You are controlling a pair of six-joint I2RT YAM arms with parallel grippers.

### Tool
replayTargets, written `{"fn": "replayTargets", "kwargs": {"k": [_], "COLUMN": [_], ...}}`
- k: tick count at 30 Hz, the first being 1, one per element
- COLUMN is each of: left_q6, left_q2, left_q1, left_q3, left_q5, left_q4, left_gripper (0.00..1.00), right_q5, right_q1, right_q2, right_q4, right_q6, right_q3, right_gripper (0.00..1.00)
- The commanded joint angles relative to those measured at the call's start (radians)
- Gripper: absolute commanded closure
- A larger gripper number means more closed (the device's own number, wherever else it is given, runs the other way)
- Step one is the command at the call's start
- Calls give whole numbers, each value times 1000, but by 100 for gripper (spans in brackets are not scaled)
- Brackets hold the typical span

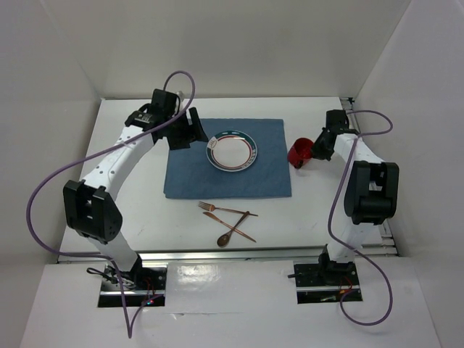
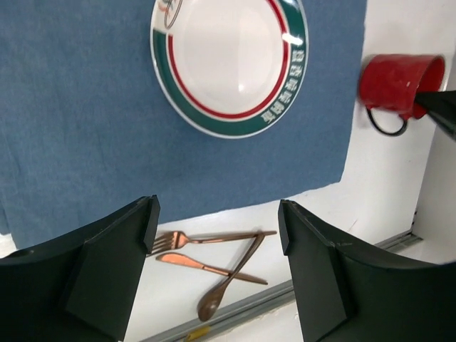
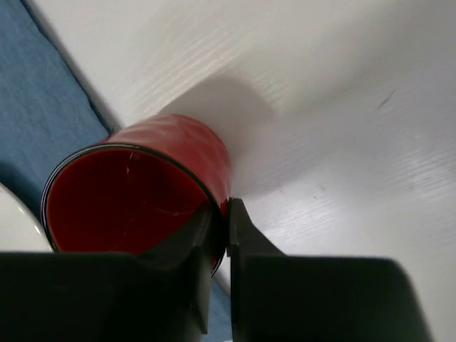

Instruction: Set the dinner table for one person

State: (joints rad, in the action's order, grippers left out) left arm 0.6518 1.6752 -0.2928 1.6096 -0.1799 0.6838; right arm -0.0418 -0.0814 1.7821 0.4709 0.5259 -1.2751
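In the left wrist view the top of the plate [image 2: 229,57] runs off the picture, and the words on its green rim are too small to read. The blue placemat [image 2: 71,107] is cut off at the top and left. In the right wrist view the right gripper [image 3: 222,209] hides part of the rim of the red mug [image 3: 142,178], and the mug's handle is out of sight.

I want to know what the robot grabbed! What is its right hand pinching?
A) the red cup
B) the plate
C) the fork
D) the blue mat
A: the right hand has its two fingers squeezed together on the rim of the red cup.
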Motion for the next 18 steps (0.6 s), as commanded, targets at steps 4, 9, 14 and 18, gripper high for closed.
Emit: {"fn": "replayTargets", "kwargs": {"k": [4, 9, 14, 18], "left_q6": [-43, -11, 23, 52], "left_q2": [-81, -149, -227, -284], "left_q1": [-22, -40, -72, -101], "left_q3": [-49, -158, -264, -353], "left_q5": [14, 57, 103, 128], "left_q4": [55, 56, 85, 97], "left_gripper": [15, 15, 15, 15], "right_q5": [-36, -124, -138, -147], "right_q1": [5, 126, 190, 232], "right_q2": [-73, -38, 142, 294], "right_q4": [-34, 41, 124, 181], "right_q6": [-15, -86, -110, -110], "right_q3": [-81, -278, -524, -706], "right_gripper": [100, 100, 100, 100]}}
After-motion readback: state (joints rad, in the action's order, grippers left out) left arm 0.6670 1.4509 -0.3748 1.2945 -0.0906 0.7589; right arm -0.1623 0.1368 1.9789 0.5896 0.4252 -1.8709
